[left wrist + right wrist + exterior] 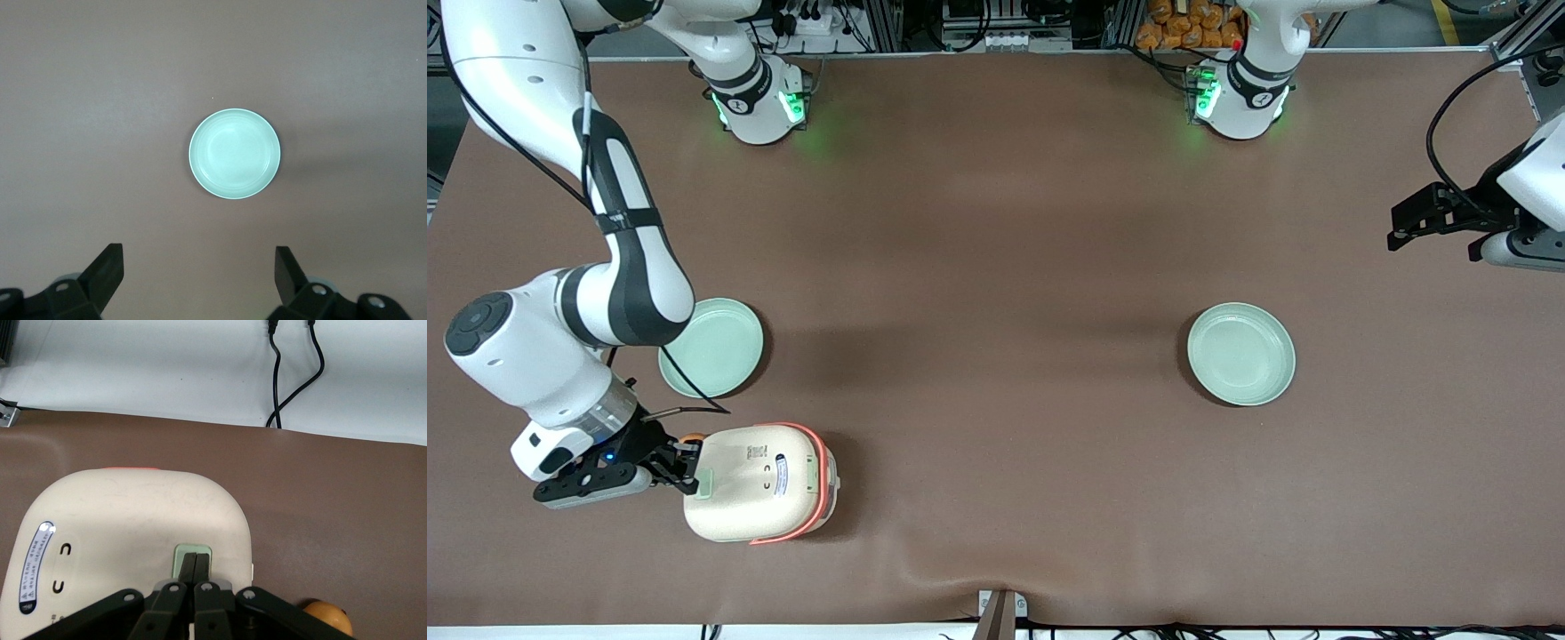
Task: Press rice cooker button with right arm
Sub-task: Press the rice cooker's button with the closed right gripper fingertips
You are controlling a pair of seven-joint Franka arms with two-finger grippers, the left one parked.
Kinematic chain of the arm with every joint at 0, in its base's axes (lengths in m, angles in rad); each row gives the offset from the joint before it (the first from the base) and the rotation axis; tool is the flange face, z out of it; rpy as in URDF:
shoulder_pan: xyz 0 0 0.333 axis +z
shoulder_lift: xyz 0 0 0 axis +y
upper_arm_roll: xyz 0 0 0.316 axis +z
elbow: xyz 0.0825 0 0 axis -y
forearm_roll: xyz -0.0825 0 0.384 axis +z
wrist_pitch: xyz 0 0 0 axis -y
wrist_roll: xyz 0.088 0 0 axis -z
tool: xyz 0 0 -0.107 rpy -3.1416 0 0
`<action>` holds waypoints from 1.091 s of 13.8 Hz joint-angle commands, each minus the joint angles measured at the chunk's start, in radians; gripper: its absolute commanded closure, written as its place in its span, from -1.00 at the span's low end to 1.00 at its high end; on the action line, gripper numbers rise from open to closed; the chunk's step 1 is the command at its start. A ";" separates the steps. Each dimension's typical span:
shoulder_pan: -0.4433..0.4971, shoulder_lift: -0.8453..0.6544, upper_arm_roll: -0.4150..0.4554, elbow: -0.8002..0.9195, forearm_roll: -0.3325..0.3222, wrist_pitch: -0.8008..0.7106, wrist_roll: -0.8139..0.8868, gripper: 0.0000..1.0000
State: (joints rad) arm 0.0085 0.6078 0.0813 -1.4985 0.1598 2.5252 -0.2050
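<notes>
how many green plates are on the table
2. One plate lies just farther from the front camera than the rice cooker, partly under the right arm. The other plate lies toward the parked arm's end. The gripper, fingers shut, is on the button.

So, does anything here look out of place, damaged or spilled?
Nothing looks damaged or spilled. The rice cooker stands upright with its lid shut, and the shut claw has its tips on the button. One small oddity: an orange round object lies on the table beside the cooker, under the claw.
</notes>
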 commanded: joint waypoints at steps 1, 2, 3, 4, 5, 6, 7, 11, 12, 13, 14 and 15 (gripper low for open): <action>0.007 0.029 -0.006 0.027 0.004 0.040 -0.034 1.00; 0.007 0.029 -0.006 0.027 0.004 0.040 -0.034 1.00; 0.008 0.030 -0.006 0.027 0.004 0.040 -0.034 1.00; 0.008 0.030 -0.006 0.026 0.004 0.040 -0.034 1.00; 0.008 0.035 -0.006 0.024 0.004 0.040 -0.036 1.00; 0.011 0.036 -0.006 0.021 0.003 0.040 -0.036 1.00; 0.014 0.038 -0.006 0.020 0.001 0.040 -0.036 1.00; 0.024 0.046 -0.006 0.017 -0.009 0.041 -0.037 1.00; 0.024 0.047 -0.006 0.015 -0.017 0.041 -0.037 1.00; 0.024 0.050 -0.006 0.015 -0.020 0.041 -0.037 1.00; 0.024 0.050 -0.006 0.015 -0.020 0.041 -0.037 1.00; 0.024 0.049 -0.006 0.017 -0.020 0.041 -0.037 1.00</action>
State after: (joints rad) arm 0.0188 0.6270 0.0781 -1.4906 0.1444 2.5380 -0.2124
